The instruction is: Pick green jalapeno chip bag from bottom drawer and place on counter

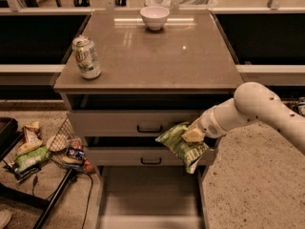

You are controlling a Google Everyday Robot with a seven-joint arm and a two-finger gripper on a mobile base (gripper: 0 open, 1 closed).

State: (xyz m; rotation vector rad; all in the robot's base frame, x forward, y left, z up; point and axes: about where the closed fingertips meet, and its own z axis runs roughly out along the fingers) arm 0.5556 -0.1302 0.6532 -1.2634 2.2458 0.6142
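Observation:
My gripper (192, 135) is shut on the green jalapeno chip bag (181, 147), a crinkled green packet with pale lettering. It hangs in the air in front of the two shallow drawers, at the right, below the counter's front edge. The bottom drawer (147, 199) is pulled open beneath it, its floor bare. The counter (157, 56) is the grey-brown slab above. My white arm (257, 106) reaches in from the right.
A green soda can (86, 57) stands on the counter's left side and a white bowl (154, 17) at its back middle. Mixed snack packets (33, 149) and a wire basket (64, 144) lie on the floor at left.

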